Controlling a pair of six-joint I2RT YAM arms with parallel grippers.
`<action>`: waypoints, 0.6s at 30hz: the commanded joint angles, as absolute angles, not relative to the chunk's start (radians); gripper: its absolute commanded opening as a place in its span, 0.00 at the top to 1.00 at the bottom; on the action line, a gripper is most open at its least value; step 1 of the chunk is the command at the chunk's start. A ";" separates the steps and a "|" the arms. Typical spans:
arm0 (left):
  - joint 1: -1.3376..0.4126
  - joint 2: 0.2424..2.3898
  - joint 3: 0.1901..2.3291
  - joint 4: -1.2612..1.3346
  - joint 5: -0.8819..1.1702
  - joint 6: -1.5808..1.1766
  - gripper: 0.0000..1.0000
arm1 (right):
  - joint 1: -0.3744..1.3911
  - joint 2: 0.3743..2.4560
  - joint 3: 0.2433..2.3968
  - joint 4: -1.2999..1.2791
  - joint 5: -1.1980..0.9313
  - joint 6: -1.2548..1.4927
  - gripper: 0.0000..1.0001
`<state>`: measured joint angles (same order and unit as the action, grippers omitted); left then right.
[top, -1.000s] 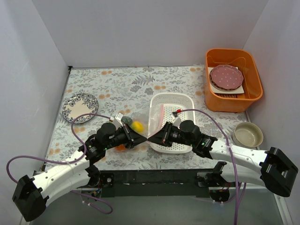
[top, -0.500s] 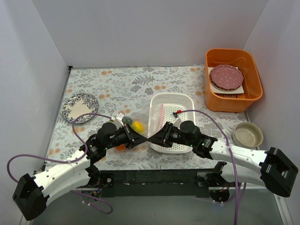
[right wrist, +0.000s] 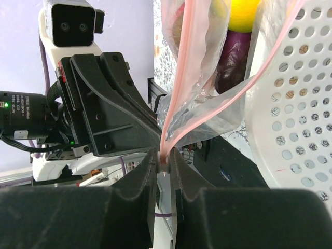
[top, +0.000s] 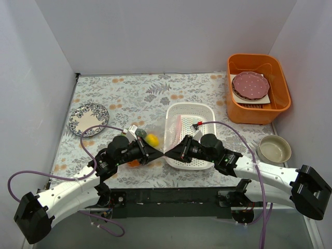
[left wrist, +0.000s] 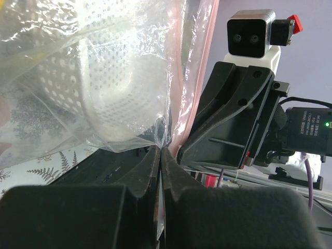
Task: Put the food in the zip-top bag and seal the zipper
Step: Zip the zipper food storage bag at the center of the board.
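The clear zip-top bag lies between my grippers, its zipper end over the left part of the white basket. The yellow lemon shows inside it, with an orange piece low by my left arm. My left gripper is shut on the bag's corner. My right gripper is shut on the end of the pink zipper, its two strips parting above the jaws. In the right wrist view the lemon and purple eggplant sit in the bag.
An orange bin with a maroon plate stands at the back right. A beige bowl sits at the right. A patterned plate lies at the left. The basket touches the bag's right side.
The right arm has shifted very slightly. Both grippers stay shut tip to tip on the bag's corner.
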<state>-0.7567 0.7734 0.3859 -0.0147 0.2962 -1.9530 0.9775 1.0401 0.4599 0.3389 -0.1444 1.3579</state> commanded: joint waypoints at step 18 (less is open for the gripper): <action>-0.761 0.727 0.358 -0.072 0.340 -1.904 1.00 | 0.980 0.999 0.428 0.387 -0.020 1.368 0.98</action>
<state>-0.7597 0.7658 0.3859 -0.0299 0.3111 -1.9186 0.9890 1.0176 0.4217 0.3626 -0.0967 1.3743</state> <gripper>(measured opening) 0.010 0.187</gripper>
